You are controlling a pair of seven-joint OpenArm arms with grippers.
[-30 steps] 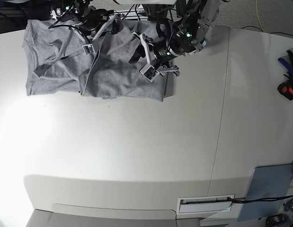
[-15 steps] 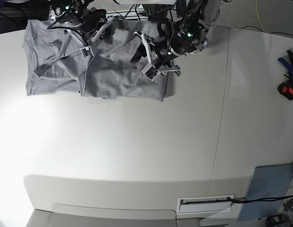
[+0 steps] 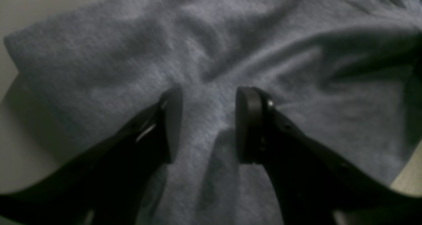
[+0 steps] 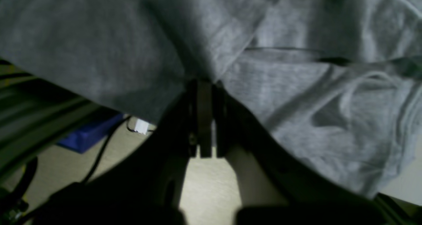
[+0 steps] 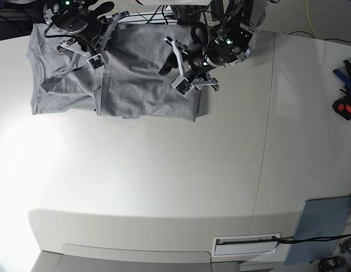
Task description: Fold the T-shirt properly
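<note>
The heather-grey T-shirt (image 5: 141, 90) lies bunched at the table's back left with its plain side showing and no lettering in view. My right gripper (image 5: 101, 41) is at the shirt's back edge. In the right wrist view the gripper (image 4: 204, 86) is shut on a fold of the shirt (image 4: 296, 86), which drapes over it. My left gripper (image 5: 173, 65) hovers over the shirt's right half. In the left wrist view it (image 3: 207, 122) is open and empty, jaws apart well above the wrinkled fabric (image 3: 230, 37).
The white table (image 5: 164, 187) has a seam (image 5: 270, 113) running front to back. Blue and orange hand tools (image 5: 345, 93) lie at the right edge. A grey-blue pad (image 5: 322, 226) sits at the front right. Cables and a blue object (image 4: 89, 132) lie behind the table.
My right gripper has moved left along the back edge, dragging the pinched fold of shirt with it. My left gripper has shifted slightly to the right, still open.
</note>
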